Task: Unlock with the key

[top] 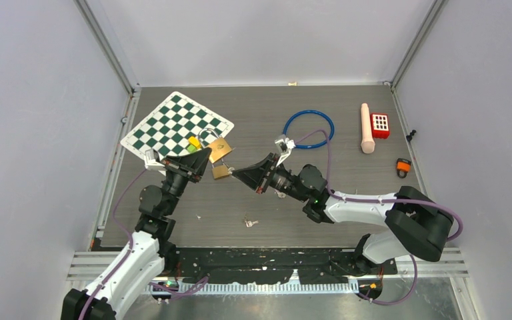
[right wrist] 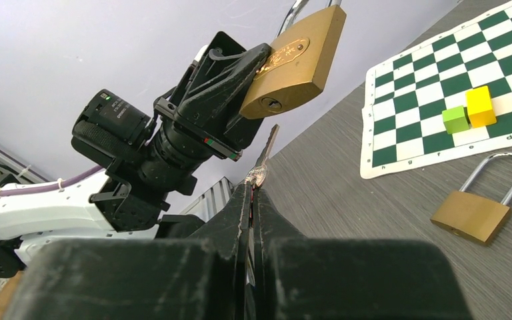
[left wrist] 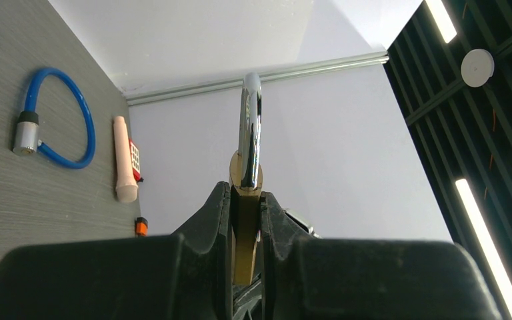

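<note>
worktop point(top: 273, 213) grey woodgrain, pale walls point(top: 40, 100) | chessboard point(top: 173, 123), loose padlock point(right wrist: 470, 215) lying on it | left tool point(left wrist: 245, 207) clamped on brass padlock point(right wrist: 293, 63) | right tool point(right wrist: 253, 193) clamped on key point(right wrist: 267, 147)

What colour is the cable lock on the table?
The cable lock is blue; the left wrist view shows it best.

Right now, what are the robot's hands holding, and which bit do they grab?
The left gripper clamps a brass padlock by its body; the right gripper pinches the key by its head.
</note>
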`<state>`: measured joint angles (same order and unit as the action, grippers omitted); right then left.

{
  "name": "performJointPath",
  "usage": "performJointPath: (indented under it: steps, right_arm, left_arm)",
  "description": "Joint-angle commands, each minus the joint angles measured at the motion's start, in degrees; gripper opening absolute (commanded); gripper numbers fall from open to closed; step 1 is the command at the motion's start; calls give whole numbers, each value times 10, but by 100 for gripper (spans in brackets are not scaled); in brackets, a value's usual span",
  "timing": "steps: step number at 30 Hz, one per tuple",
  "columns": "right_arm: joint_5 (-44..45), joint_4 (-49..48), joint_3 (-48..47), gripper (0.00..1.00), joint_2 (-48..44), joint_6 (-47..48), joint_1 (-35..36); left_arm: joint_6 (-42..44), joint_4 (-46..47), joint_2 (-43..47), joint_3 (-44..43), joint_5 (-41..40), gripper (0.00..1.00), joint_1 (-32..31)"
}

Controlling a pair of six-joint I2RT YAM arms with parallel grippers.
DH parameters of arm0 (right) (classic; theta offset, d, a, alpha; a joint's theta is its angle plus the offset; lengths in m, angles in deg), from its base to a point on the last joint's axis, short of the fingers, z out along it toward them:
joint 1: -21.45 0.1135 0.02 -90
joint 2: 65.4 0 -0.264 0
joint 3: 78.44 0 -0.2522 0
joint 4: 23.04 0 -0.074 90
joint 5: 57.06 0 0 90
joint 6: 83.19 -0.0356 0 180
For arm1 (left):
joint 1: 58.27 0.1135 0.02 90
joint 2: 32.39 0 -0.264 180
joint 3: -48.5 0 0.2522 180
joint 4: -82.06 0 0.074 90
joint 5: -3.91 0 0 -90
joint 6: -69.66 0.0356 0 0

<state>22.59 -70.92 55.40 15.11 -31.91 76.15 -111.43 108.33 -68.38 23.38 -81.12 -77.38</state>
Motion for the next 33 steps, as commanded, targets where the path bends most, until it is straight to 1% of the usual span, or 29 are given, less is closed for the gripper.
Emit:
performJointPath:
  steps: [1, 13, 33]
  right_arm:
    - [6, -42, 1, 5, -21, 3, 3]
    - [17, -59, 2, 5, -21, 3, 3]
    - [22, -56, -13, 5, -12, 7, 3]
  left_arm:
    - [-5, 93, 15, -37, -5, 0, -2]
    - [-7, 92, 16, -36, 5, 0, -2]
    - [-7, 93, 16, -39, 10, 0, -7]
